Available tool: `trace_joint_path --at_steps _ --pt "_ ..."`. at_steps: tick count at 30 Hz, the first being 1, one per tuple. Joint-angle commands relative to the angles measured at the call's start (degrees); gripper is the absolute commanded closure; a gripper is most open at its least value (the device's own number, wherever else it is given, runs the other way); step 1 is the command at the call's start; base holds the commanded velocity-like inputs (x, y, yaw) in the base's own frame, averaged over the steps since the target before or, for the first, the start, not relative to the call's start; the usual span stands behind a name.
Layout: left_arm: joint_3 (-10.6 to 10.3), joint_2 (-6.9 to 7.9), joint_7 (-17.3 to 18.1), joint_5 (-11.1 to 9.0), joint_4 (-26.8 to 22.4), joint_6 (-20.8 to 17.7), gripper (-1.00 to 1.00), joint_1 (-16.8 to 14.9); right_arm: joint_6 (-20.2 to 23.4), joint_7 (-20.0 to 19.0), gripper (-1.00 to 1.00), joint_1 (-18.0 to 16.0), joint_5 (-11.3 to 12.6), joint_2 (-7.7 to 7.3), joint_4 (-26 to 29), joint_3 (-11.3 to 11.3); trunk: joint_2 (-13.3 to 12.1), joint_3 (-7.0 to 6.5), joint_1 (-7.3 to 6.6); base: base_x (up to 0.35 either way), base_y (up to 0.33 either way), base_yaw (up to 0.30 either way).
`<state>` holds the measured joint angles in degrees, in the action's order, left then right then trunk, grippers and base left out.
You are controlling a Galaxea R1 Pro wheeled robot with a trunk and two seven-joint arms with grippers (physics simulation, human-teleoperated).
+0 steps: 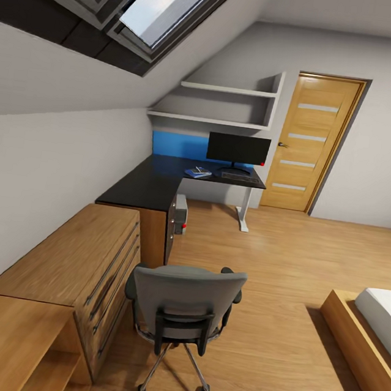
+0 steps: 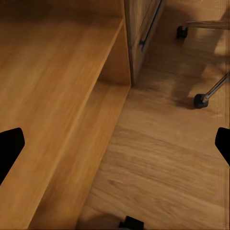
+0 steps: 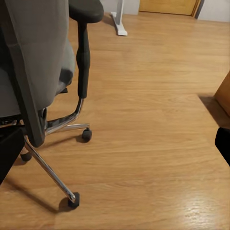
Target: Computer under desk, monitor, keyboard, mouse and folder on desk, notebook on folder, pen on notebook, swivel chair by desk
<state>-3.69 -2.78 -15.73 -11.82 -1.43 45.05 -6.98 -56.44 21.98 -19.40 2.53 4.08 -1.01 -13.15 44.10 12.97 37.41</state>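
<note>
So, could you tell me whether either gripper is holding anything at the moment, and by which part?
Nothing is held: the left gripper and right gripper are both open, with nothing gripped between the fingertips.

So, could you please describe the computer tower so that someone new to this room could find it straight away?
Start at the black-topped corner desk under the sloped ceiling, with the monitor on its far wing. Look beneath the inner corner, beside the desk's drawers. The computer stands there on the wooden floor: a small grey box with a red button, the one pale upright thing under the desk besides the white leg.
</note>
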Motion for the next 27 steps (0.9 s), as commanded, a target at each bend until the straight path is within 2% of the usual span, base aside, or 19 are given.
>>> trace_joint_path --at_steps 1,12,14,15,19,27 --pt "-0.35 -0.09 -0.18 -0.44 0.03 0.16 -1.00 -0.02 -0.17 0.30 -1.00 -0.06 0.26 0.03 -0.09 -0.48 0.06 0.08 0.01 0.000 0.000 0.000" --pt "-0.15 -0.36 -0.48 -0.65 -0.08 -0.06 -1.00 -0.02 -0.17 0.26 -1.00 -0.04 0.22 0.06 -0.09 -0.48 4.08 1.88 2.21 0.000 0.000 0.000" --pt "-0.08 -0.33 -0.61 -0.70 -0.16 0.11 -1.00 -0.03 -0.17 0.26 -1.00 -0.03 0.21 0.06 -0.10 -0.48 4.08 1.88 2.21 0.000 0.000 0.000" --pt "0.09 -0.30 -0.82 -1.51 -0.46 0.33 -1.00 -0.01 -0.17 0.27 -1.00 -0.05 0.21 0.05 -0.07 -0.48 4.08 1.88 2.21 0.000 0.000 0.000" --pt "0.08 -0.34 -0.65 -2.69 -1.11 0.19 -1.00 -0.03 -0.17 0.27 -1.00 -0.04 0.22 0.05 -0.10 -0.48 5.28 2.42 2.87 0.000 0.000 0.000" --pt "-0.15 -0.30 -0.25 -2.93 -1.29 -0.49 -1.00 -0.03 -0.17 0.26 -1.00 -0.05 0.24 0.06 -0.12 -0.48 8.49 3.85 4.62 0.000 0.000 0.000"
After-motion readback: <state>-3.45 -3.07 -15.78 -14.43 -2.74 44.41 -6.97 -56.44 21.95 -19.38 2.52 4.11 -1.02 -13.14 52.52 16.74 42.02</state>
